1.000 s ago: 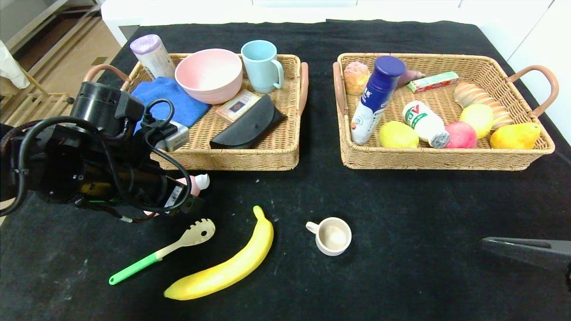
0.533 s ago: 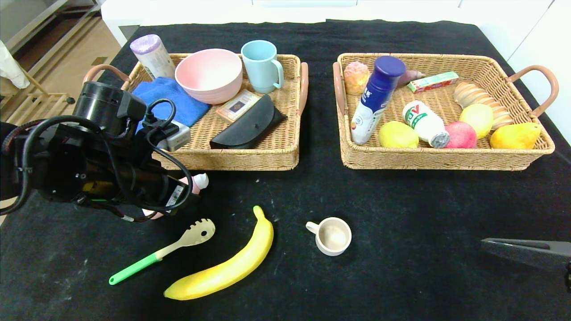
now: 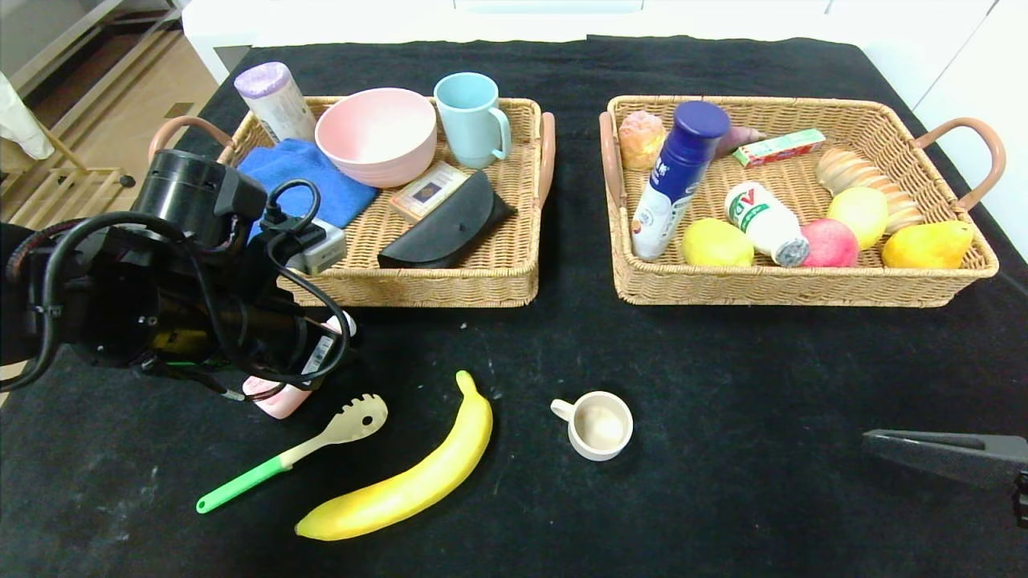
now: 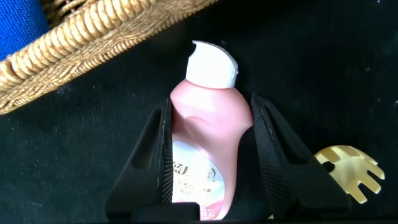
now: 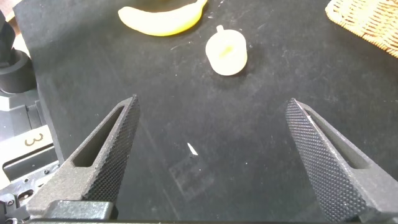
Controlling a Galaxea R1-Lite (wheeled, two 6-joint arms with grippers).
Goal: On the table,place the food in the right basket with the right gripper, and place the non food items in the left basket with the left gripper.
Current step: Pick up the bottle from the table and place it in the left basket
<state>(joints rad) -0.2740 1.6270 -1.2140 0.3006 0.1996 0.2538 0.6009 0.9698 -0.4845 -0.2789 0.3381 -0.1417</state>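
A pink bottle with a white cap sits between my left gripper's fingers, just in front of the left basket. The left wrist view shows the gripper shut on the bottle, with the basket wall beyond it. A banana, a small cream cup and a green-handled pasta spoon lie on the black cloth. My right gripper is open and empty at the front right; its wrist view shows the cup and banana ahead.
The left basket holds a pink bowl, blue mug, blue cloth, black case and a purple-capped canister. The right basket holds fruit, bottles and bread. The spoon's head lies close beside the left gripper.
My left gripper has drawn back slightly with the pink bottle; the bottle's cap has shifted left and its base now shows below the arm. The right arm has not moved.
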